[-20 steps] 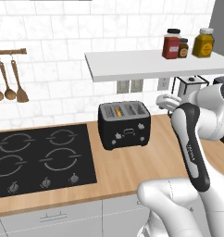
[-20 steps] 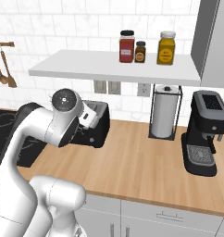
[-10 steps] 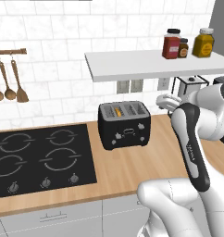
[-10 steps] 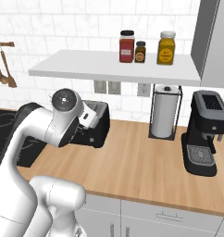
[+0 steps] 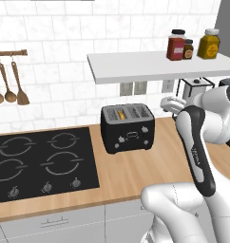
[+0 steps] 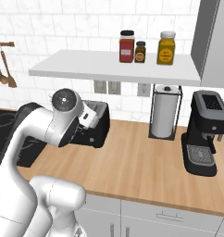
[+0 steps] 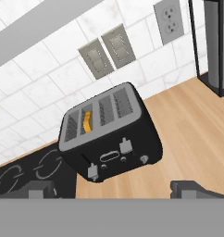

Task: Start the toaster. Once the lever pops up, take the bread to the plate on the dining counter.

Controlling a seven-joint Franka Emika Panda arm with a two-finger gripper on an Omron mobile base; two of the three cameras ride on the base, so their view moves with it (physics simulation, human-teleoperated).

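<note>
Centrally, a black toaster (image 5: pixel 128 127) stands on a wood worktop (image 5: pixel 136 166) against a white tiled wall, just right of a black hob (image 5: pixel 41 163). Bread (image 5: pixel 120 114), showing an orange crust, sits down in one of the toaster's left slots. From the hand view, the gripper (image 7: pixel 118 190) hovers in front of and above the toaster (image 7: pixel 109 134), jaws spread wide and holding nothing, well apart from it. Further right stand a paper towel roll (image 6: pixel 164 115) and a coffee machine (image 6: pixel 205 132).

We are reading no text anywhere; the jars (image 5: pixel 177 45) are perhaps wearing labels, yet these are showing as blurred colour patches only.
</note>
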